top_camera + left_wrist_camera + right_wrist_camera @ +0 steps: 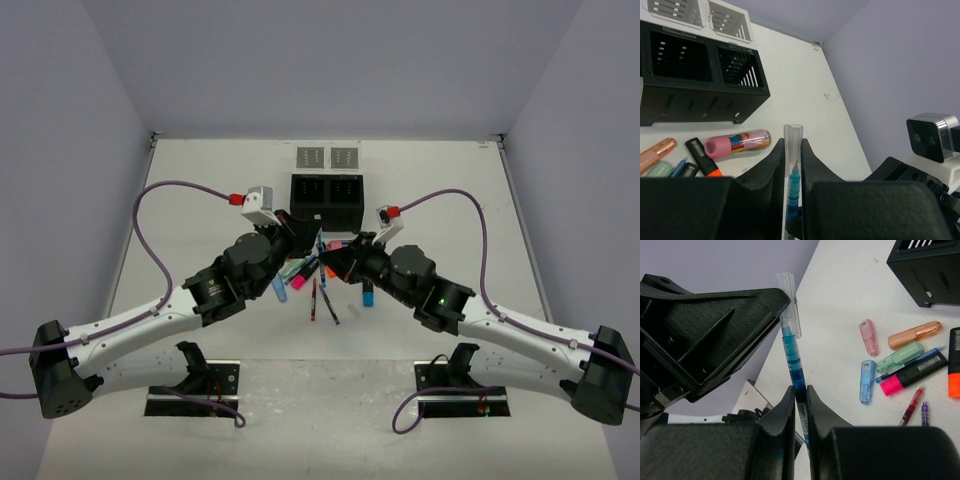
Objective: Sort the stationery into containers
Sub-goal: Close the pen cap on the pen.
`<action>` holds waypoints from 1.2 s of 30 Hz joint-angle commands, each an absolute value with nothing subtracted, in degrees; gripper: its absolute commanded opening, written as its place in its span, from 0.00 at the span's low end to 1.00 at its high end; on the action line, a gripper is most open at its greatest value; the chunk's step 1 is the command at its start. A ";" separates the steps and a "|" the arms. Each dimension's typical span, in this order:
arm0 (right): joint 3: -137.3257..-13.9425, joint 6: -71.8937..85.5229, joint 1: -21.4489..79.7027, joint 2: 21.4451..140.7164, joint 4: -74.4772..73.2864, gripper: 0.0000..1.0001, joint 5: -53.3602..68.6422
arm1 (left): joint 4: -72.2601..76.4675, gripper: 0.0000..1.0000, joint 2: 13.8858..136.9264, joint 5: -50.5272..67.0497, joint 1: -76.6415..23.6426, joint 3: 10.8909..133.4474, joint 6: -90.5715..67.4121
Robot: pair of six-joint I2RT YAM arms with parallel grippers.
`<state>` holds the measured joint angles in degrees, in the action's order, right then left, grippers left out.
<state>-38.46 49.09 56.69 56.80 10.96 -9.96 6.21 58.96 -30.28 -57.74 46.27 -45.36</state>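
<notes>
Left gripper (792, 144) first. Left of its fingers, down on the table (800, 85), lie a pink-gold tube (657, 151), an orange-tipped highlighter (704, 159) and a pink-capped tube (737, 143). Beyond those sits the black box (690, 100), with the grey trays (730, 25) behind it. The fingers are pinched tight on the clear cap (794, 131), upright between them, and the tip of the blue pen (792, 192) shows inside it.

Over to the right gripper (800, 390): fingers narrow, clamped on that pen's blue barrel, the capped end rising above their tips, off the table. Right of these fingers lie a small pink piece (868, 336), a blue piece (867, 381), a green piece (900, 356), a pink highlighter (910, 377) and a red pen (912, 405).
</notes>
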 commanded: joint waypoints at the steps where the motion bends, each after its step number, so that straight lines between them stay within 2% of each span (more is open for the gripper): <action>1: -39.60 50.98 55.50 57.13 18.14 0.00 -17.94 | 7.59 0.00 56.61 -30.58 -58.36 44.30 -44.34; 10: -37.89 51.06 55.46 56.61 21.37 0.00 -16.33 | 10.92 0.00 56.07 -30.66 -58.44 42.80 -40.34; 16: -38.30 49.20 55.46 58.01 23.38 0.00 -14.74 | 12.11 0.05 56.03 -28.85 -58.38 42.80 -39.51; 33: -37.44 43.20 55.47 58.44 27.33 0.00 -14.15 | 13.10 0.06 52.93 -28.38 -58.45 41.14 -37.73; 36: -37.95 42.49 55.46 58.92 27.19 0.00 -14.05 | 13.27 0.10 52.75 -28.64 -58.45 41.13 -37.32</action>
<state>-36.77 44.70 56.73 58.25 21.04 -7.37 13.36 54.11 -30.52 -57.74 42.26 -39.33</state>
